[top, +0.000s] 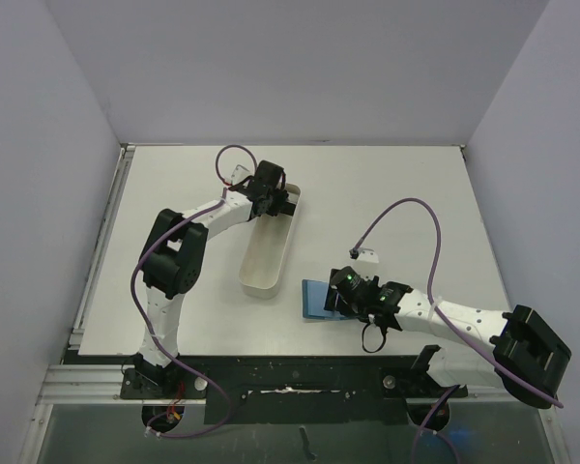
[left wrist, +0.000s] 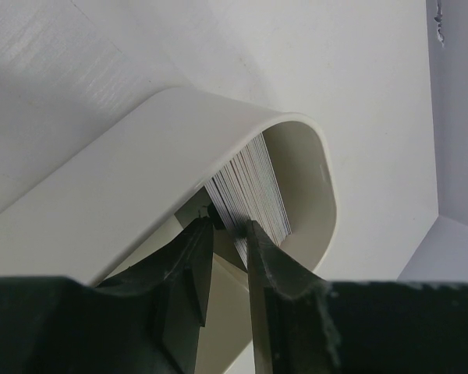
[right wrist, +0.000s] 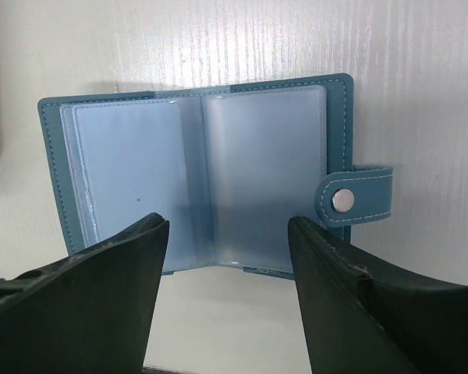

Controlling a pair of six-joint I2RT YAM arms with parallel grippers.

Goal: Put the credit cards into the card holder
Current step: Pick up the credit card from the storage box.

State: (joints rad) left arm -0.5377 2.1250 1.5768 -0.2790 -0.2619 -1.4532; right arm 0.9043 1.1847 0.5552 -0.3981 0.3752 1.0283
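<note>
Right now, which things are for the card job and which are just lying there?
For the job: credit cards, stacked on edge; card holder, lying open.
Just there: white tray, only holding the cards.

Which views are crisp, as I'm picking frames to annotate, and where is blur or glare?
Top external: evenly lit and sharp. Left wrist: white tray rim sharp, left gripper dark and blurred close to the lens. Right wrist: card holder crisp, soft sheen on its clear pockets, right gripper dark and soft-edged.
</note>
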